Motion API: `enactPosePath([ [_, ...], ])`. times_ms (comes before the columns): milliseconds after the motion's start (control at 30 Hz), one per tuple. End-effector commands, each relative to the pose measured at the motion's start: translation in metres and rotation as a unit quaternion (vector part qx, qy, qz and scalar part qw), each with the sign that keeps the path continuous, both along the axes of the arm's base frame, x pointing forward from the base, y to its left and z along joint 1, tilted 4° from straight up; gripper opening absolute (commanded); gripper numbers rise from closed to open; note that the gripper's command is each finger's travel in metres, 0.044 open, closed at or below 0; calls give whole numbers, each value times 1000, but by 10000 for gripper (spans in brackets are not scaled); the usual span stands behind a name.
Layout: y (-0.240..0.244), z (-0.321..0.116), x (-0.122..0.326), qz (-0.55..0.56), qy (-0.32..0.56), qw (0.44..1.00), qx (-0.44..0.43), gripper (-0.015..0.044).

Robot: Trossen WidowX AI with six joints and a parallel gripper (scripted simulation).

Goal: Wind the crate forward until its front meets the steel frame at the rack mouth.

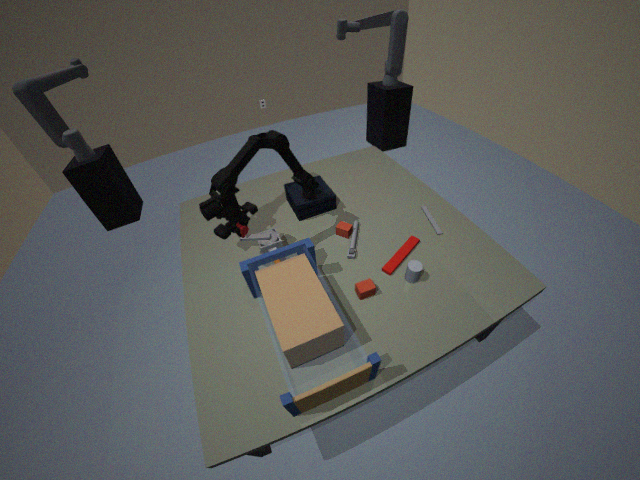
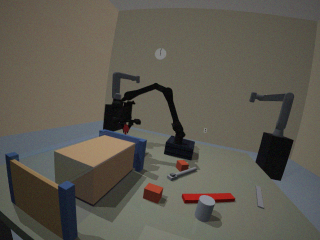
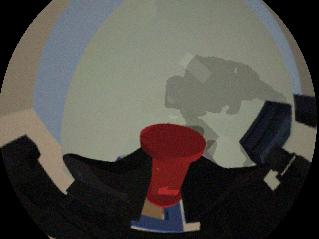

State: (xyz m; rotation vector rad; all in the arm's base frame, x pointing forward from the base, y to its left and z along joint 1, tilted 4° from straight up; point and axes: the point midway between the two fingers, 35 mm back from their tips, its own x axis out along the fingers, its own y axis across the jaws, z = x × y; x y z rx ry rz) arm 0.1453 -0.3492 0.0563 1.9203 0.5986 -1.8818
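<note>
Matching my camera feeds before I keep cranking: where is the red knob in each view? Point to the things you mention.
Top: left of centre, in the gripper (image 1: 241, 230) (image 2: 125, 131) (image 3: 166, 141), red knob (image 1: 241, 229) (image 2: 125, 128) (image 3: 171, 144).
Exterior: left of centre, beyond the crate (image 1: 302, 304) (image 2: 95, 149).
Wrist: lower middle, large.
Shared landmark: the arm's dark base block (image 1: 310, 206) (image 2: 178, 151) (image 3: 266, 131).
</note>
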Motion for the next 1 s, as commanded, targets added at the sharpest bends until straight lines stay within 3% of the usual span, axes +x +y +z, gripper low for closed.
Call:
enactPosePath([
  [0, -3, 2, 17, 5, -17, 1000, -6, 0],
  [967, -4, 4, 49, 5, -18, 1000, -6, 0],
])
